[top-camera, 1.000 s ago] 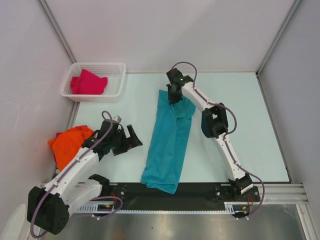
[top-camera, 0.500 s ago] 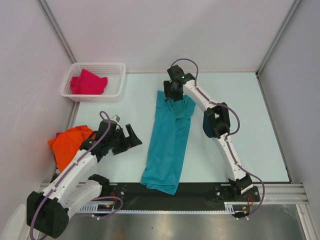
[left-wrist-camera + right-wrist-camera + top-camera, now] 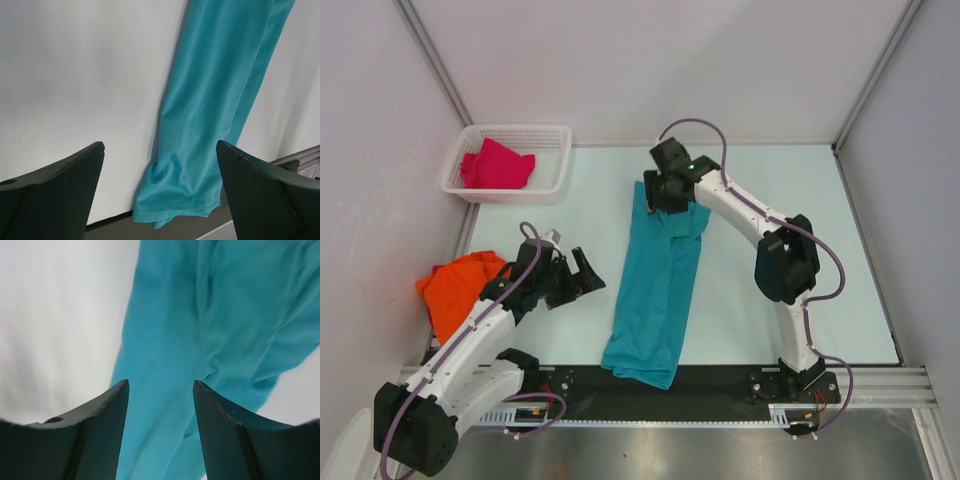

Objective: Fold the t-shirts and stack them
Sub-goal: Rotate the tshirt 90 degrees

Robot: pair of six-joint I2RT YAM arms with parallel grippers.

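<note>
The teal t-shirt (image 3: 655, 290) lies as a narrow strip down the middle of the table (image 3: 820, 250), with the right gripper (image 3: 660, 195) over its 12 o'clock end and the left gripper (image 3: 578, 272) at its 9 o'clock, both spread and empty. Folding it end-to-end likely needs both corners of one short end pinched and carried over squarely. The basket (image 3: 510, 130) at 10 o'clock holds the magenta t-shirt (image 3: 497, 166); the orange t-shirt (image 3: 455, 290) lies outside at 8 o'clock.

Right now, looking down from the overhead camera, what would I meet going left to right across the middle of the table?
orange t-shirt → left gripper → teal t-shirt → right arm's elbow
</note>
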